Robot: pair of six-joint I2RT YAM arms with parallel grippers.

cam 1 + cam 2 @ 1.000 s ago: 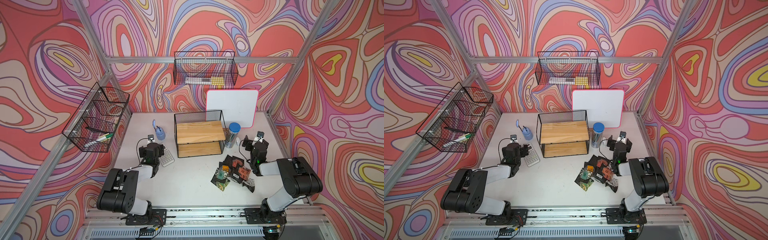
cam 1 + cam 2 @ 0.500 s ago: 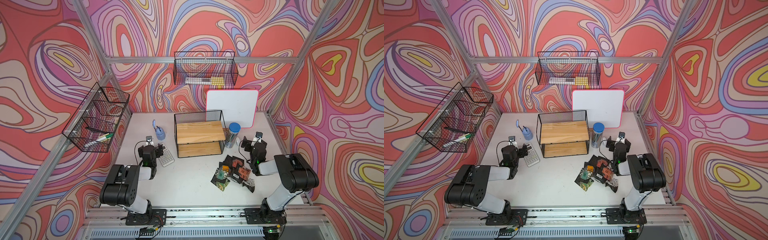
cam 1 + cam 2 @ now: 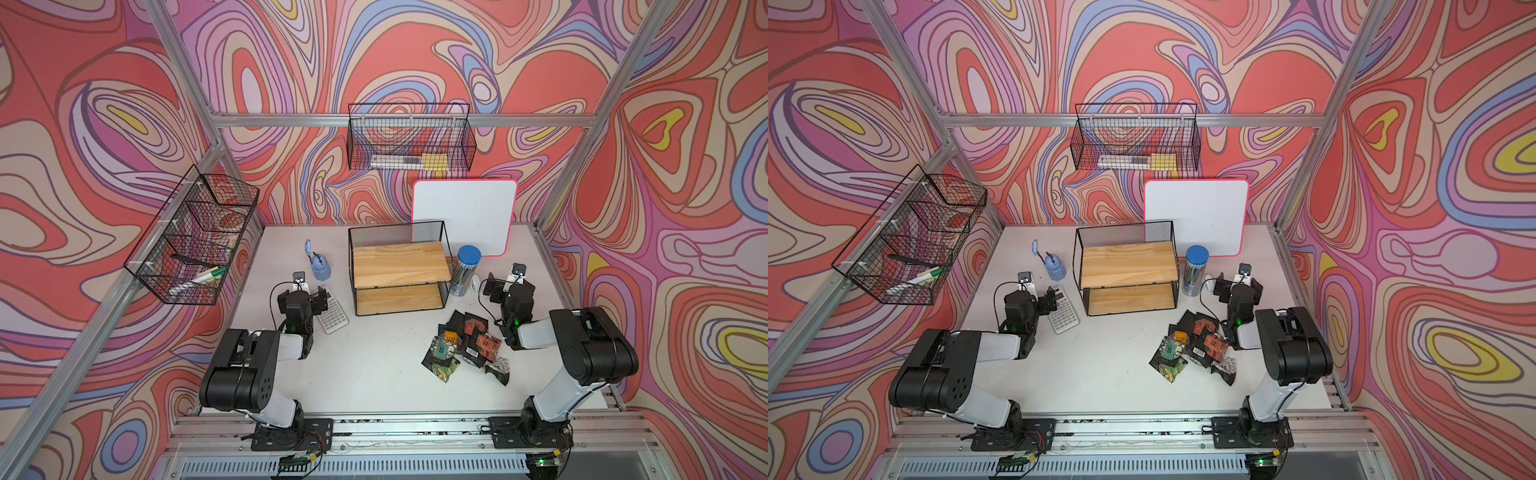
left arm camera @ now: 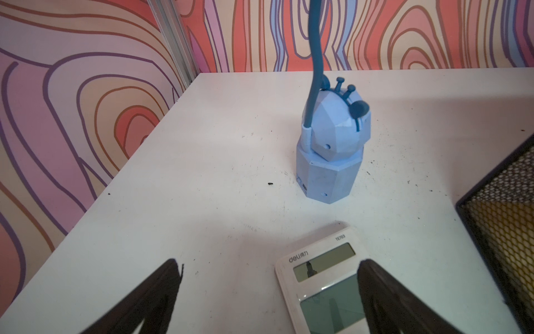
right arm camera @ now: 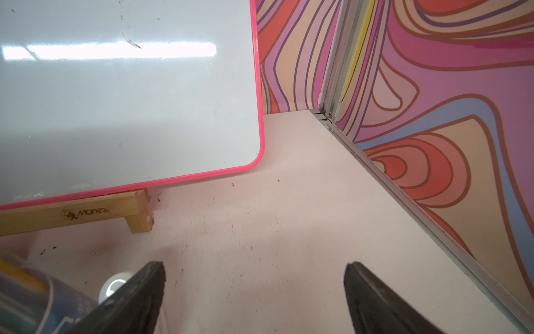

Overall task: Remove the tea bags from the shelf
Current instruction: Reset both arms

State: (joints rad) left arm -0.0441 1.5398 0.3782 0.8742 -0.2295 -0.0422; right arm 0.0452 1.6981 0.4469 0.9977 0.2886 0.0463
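Note:
Several tea bags point(image 3: 465, 345) point(image 3: 1196, 349) lie in a loose pile on the white table, in front of the shelf and to its right. The shelf point(image 3: 399, 270) point(image 3: 1127, 270) has two bare wooden boards in a black wire frame. My left gripper point(image 3: 307, 294) point(image 4: 267, 277) is open and empty, low over the table left of the shelf, beside a calculator. Right of the pile, my right gripper point(image 3: 509, 286) point(image 5: 254, 283) is open and empty and faces the back corner. The shelf's mesh side point(image 4: 505, 217) shows in the left wrist view.
A white calculator point(image 3: 333, 316) point(image 4: 323, 277) and a blue desk lamp point(image 3: 320, 266) point(image 4: 332, 150) stand left of the shelf. A blue-lidded pencil jar point(image 3: 464, 272) and a pink-edged whiteboard point(image 3: 463, 216) point(image 5: 115, 101) stand to its right. Wire baskets point(image 3: 409, 137) hang on the walls.
Both arms have drawn back slightly and settled low by the table. Both grippers stay open, and the tea bags have not moved.

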